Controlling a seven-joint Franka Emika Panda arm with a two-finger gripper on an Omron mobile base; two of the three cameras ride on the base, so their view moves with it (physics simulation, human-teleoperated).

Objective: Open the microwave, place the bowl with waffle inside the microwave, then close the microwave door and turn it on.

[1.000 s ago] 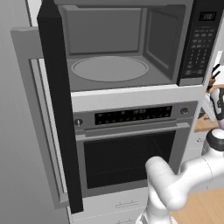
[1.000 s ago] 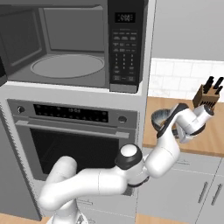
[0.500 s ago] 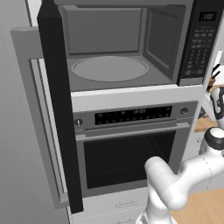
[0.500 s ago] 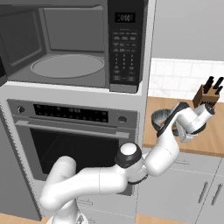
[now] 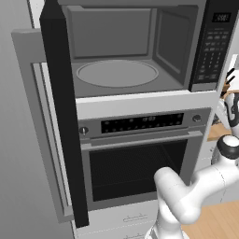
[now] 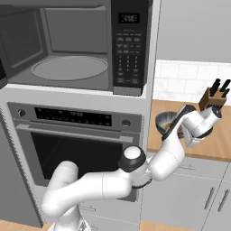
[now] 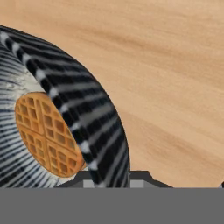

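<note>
Jaws are pinched shut on the rim of the bowl (image 7: 94,127), so the arm can lift it by its edge. It sits on the wooden tabletop (image 7: 175,65), right of the oven (image 6: 76,149). Inside the bowl lies one waffle (image 7: 46,133). Farther off, the microwave (image 6: 76,45) has nothing in it but its round turntable (image 6: 70,67). Its door (image 5: 63,116) stands swung wide, so I think the bowl can go in next.

base views flank microwave (image 5: 140,51), hand view seemingly close
</note>
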